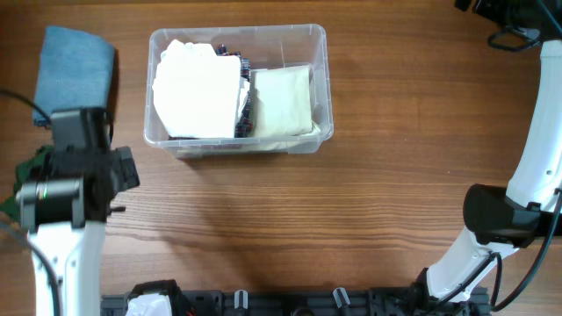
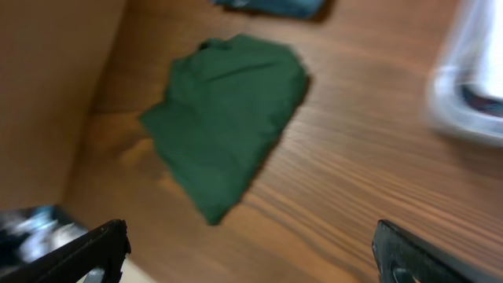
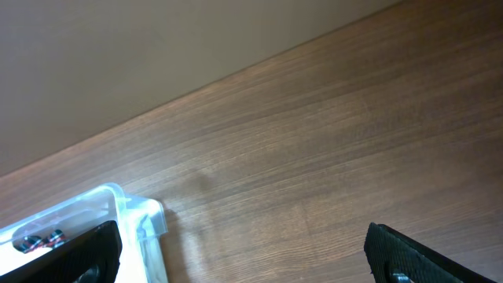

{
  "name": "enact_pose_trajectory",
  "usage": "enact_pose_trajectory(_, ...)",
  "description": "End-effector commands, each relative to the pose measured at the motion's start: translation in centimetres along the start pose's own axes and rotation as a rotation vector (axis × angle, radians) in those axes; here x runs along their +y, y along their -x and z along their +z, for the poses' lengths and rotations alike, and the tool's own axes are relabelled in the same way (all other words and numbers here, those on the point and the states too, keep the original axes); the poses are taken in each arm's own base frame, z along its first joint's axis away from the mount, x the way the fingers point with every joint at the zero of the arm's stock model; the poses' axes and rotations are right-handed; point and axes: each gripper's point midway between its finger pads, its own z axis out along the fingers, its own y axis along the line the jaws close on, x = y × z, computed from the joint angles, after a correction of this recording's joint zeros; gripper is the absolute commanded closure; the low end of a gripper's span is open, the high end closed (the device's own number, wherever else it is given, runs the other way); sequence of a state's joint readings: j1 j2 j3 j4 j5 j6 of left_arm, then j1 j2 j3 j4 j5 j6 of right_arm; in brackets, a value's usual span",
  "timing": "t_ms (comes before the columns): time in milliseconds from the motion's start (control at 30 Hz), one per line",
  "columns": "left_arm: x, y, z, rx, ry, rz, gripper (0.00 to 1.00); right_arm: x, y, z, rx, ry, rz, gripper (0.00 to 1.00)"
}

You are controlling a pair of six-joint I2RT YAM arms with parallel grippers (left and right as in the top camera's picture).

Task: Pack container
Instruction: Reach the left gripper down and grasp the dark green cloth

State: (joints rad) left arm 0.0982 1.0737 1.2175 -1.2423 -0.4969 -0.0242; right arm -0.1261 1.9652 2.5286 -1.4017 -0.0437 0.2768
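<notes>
Sitting upright and open-topped on the desk [image 1: 378,202], the container [image 1: 326,79] lies left of centre in the upper part of the overhead view, apart from both arms. Contents, overhead only: a white folded cloth [image 1: 198,92] filling the left part, a cream folded cloth [image 1: 283,98] on the right, and a dark patterned item [image 1: 248,98] showing in the strip between them; what it is cannot be told. Right wrist view: only one rounded corner of the container [image 3: 118,212] at lower left, with bare wood grain beyond it. Left wrist view: the container [image 2: 471,94] as a blurred clear edge at far right. Beside the container, to its left and apart from it, a blue cloth [image 1: 75,66] lies flat; the left wrist view catches only its edge [image 2: 271,6] at the top. A green cloth [image 2: 224,118] lies crumpled on the desk in full sight of the left wrist camera, while overhead it is a sliver [image 1: 18,180] at the left edge, mostly hidden by the left arm [image 1: 75,189]. Left pincer [image 2: 251,251]: spread wide, holding nothing, above the wood near the green cloth. Right pincer [image 3: 244,255]: spread wide, holding nothing, over bare desk. The right arm [image 1: 536,149] runs up the right edge overhead, where its fingers cannot be made out.
</notes>
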Motion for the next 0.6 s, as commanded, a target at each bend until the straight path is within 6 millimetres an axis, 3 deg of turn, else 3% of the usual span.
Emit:
enact_pose_trajectory(0, 1.0, 1.2, 2.5, 0.072, 0.157, 0.160, 0.00, -0.1, 0.0, 0.2, 0.002, -0.010, 0.013, 0.00)
enact_pose_trajectory(267, -0.6, 2.3, 6.5, 0.161, 0.106, 0.527, 0.00, -0.1, -0.1, 0.2, 0.002, -0.011, 0.013, 0.00)
enact_pose_trajectory(367, -1.2, 1.4, 7.9, 0.200, 0.012, 0.513, 0.00, -0.1, -0.1, 0.2, 0.002, -0.011, 0.013, 0.00)
enact_pose_trajectory(567, 0.9, -2.3, 11.2, 0.322, 0.004, 0.582, 0.00, -0.1, 0.0, 0.2, 0.002, -0.010, 0.013, 0.00)
